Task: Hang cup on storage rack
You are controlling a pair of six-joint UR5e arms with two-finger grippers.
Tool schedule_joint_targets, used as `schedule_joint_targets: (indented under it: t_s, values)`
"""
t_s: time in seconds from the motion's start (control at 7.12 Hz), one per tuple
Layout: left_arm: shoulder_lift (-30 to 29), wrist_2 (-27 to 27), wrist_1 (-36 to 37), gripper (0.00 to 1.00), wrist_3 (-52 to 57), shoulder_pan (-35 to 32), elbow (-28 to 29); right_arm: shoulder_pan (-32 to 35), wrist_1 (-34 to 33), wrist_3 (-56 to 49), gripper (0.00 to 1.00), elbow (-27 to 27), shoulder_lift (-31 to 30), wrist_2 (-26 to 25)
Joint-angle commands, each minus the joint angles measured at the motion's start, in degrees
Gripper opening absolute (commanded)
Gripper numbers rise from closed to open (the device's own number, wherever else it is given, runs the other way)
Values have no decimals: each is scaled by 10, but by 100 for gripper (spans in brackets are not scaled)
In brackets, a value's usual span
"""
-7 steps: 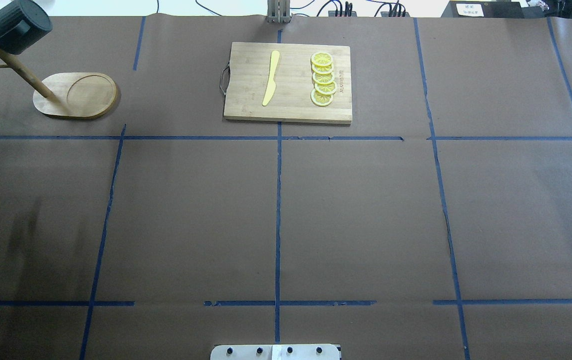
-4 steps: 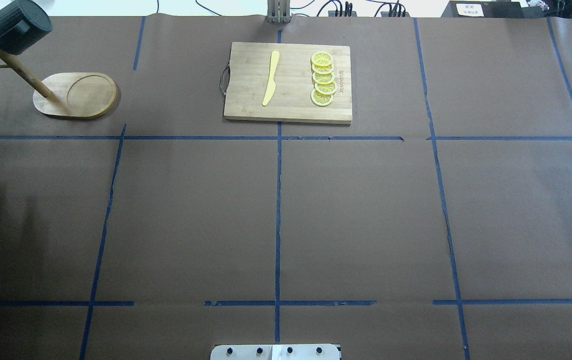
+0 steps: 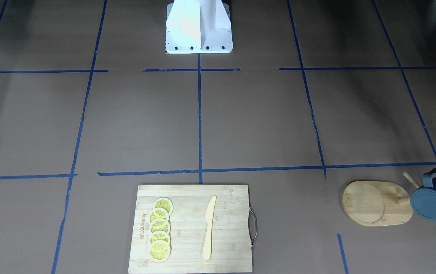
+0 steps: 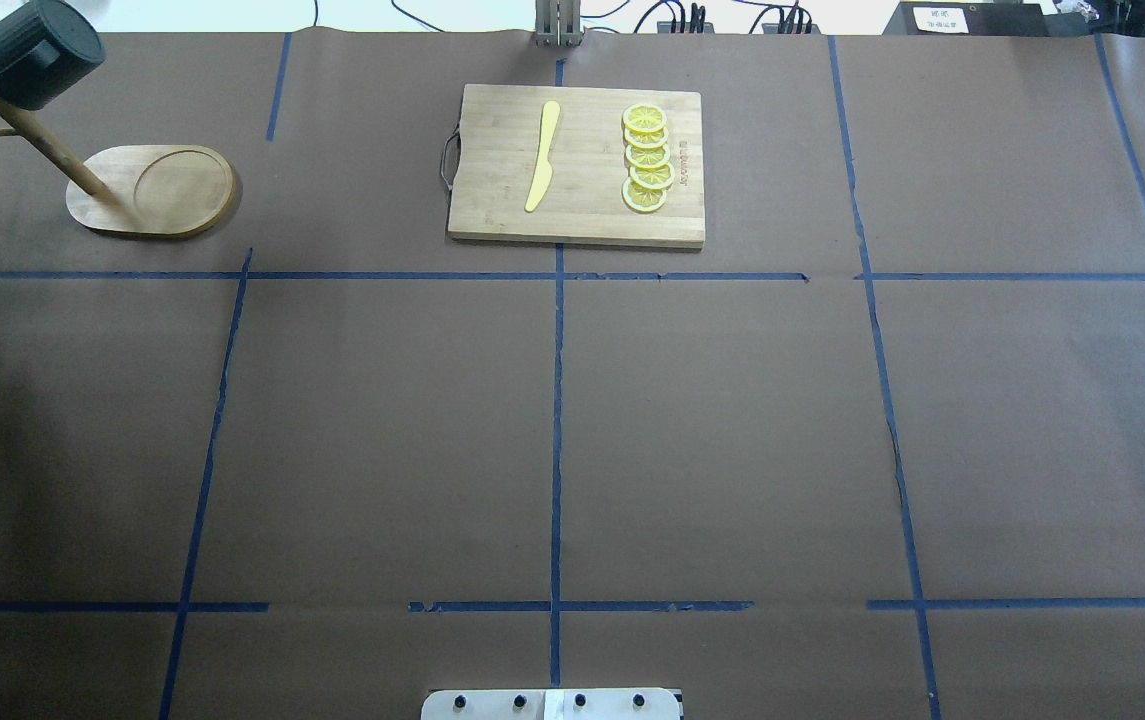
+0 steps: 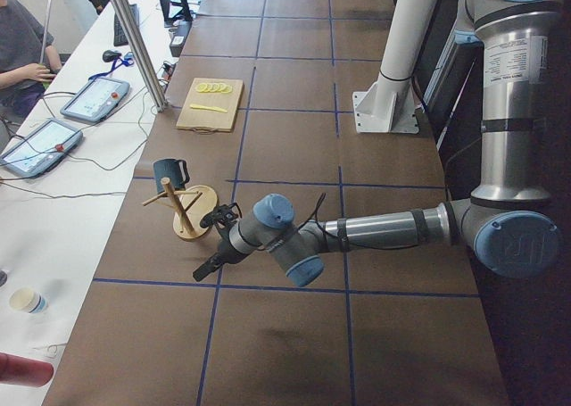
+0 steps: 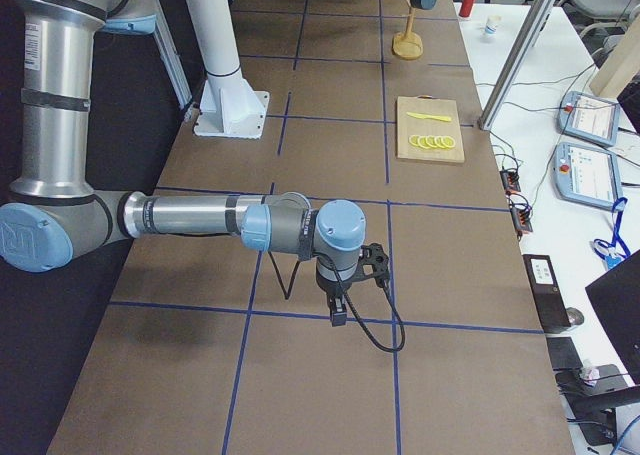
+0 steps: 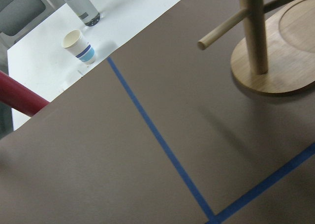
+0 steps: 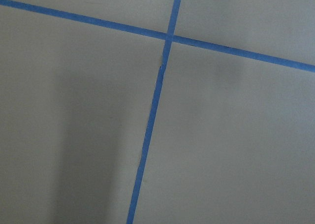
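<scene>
The dark grey-blue cup hangs by its handle on a peg of the light wooden storage rack at the far left of the table. Its ribbed side and base show in the front view. The rack's oval base and post stand upright. My left gripper hovers low over the table, apart from the rack on its near side; I cannot tell if it is open. My right gripper points down over bare table far from the rack; I cannot tell its state. Neither wrist view shows fingers.
A bamboo cutting board with a yellow knife and several lemon slices lies at the far middle. A paper cup and a bottle stand on the white side table beyond the table's left end. Blue tape lines cross the brown cover.
The arm's shadow at the left edge of the overhead view has slid further left and faded. The cup and the rack have not moved.
</scene>
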Motion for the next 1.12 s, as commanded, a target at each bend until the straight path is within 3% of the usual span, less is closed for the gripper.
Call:
schedule_joint_targets:
  t_s: [0.0, 0.14, 0.42, 0.56, 0.98]
  values:
    - [-15, -4, 305, 100, 70, -34, -128, 0, 0, -1, 100, 0, 0, 0]
    - [-18, -33, 420, 100, 68, -78, -140, 0, 0, 0, 100, 0, -1, 0]
    - [-11, -244, 541, 100, -24, -147, -132, 0, 0, 0, 100, -3, 0, 0]
    - [14, -266, 545, 100, -37, -152, -130, 0, 0, 4, 100, -4, 2, 1]
    - [31, -267, 548, 100, -32, -151, -137, 0, 0, 5, 100, -5, 3, 5]
